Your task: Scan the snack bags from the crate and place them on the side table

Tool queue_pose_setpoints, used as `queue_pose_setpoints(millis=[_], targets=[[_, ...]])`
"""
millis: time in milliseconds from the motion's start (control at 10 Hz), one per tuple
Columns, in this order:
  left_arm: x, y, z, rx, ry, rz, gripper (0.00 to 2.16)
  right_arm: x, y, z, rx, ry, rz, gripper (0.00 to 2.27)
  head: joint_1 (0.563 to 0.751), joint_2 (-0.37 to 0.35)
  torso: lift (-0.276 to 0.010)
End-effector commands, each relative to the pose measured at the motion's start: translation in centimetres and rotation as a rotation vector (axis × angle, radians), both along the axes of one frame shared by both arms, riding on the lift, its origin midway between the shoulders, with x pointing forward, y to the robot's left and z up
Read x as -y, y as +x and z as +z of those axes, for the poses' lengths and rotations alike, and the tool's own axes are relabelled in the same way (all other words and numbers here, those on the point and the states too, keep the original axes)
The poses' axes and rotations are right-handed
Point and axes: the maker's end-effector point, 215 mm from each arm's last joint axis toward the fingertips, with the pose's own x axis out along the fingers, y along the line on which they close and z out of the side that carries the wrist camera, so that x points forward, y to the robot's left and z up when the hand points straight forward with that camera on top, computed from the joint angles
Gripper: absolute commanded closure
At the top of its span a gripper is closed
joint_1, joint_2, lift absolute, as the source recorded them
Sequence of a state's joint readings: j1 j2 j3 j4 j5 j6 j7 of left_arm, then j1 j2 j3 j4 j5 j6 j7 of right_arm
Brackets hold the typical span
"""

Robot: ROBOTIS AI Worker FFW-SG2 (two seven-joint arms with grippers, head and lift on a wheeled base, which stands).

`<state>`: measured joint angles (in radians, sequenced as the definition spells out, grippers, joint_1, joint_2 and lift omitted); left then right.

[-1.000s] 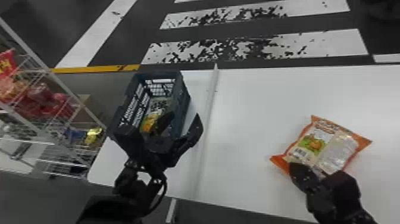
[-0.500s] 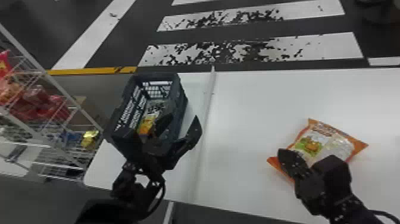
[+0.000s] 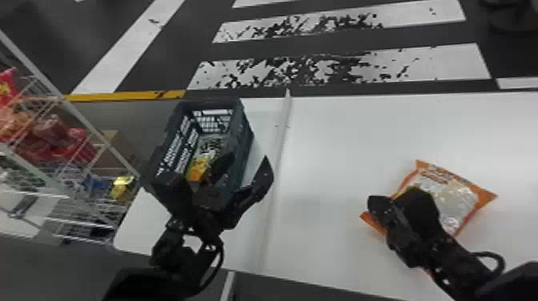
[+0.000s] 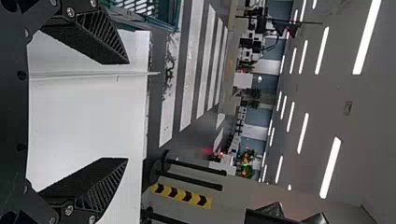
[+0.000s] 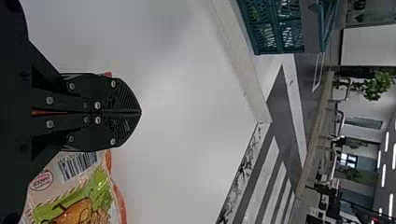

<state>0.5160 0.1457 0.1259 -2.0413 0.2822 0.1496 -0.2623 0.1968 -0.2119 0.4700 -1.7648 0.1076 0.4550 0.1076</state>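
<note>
Leftward and outward, the right pincer [image 3: 371, 199] is being moved across the orange snack bag [image 3: 460, 196], compared with the earlier head frames, while the left pincer [image 3: 249, 158] is being kept nearly where it was. Farthest left, well apart from the left pincer, red packets [image 3: 80, 148] are being held on a wire rack [image 3: 82, 116]. Just beyond the left pincer, the dark crate [image 3: 248, 140] is being supported by the white table [image 3: 328, 160], and a yellow-orange packet [image 3: 197, 170] is being contained in it, near one of that pincer's fingers. Those fingers are being held wide apart, with nothing between them. Between the two pincers, the table is being crossed by a raised pale strip [image 3: 276, 184]. Underneath the right pincer, the orange bag is being borne flat by the table; the pincer's tips are being pressed together just past the bag's left edge, with nothing being gripped.
</note>
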Motion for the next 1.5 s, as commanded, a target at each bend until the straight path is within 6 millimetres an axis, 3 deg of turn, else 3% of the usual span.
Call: queue_pose_setpoints(millis=[0,500,800,1400], targets=[[0.0,-0.1,0.0,-0.001,0.0,0.0,0.15,0.4,1.4,-1.1,-0.012,-0.056,0.001,2.25,0.695,0.272,-0.081],[0.2,-0.2,0.0,-0.001,0.0,-0.002,0.15,2.4,1.4,-1.9,-0.033,-0.107,-0.014,2.25,0.695,0.247,-0.081],[0.2,-0.2,-0.2,-0.006,0.001,-0.005,0.16,5.0,1.5,-2.3,-0.047,-0.133,-0.05,2.25,0.695,0.221,-0.081],[0.6,-0.4,0.0,-0.004,0.0,-0.014,0.16,8.3,1.5,-2.1,-0.062,-0.168,-0.11,2.25,0.695,0.169,-0.081]])
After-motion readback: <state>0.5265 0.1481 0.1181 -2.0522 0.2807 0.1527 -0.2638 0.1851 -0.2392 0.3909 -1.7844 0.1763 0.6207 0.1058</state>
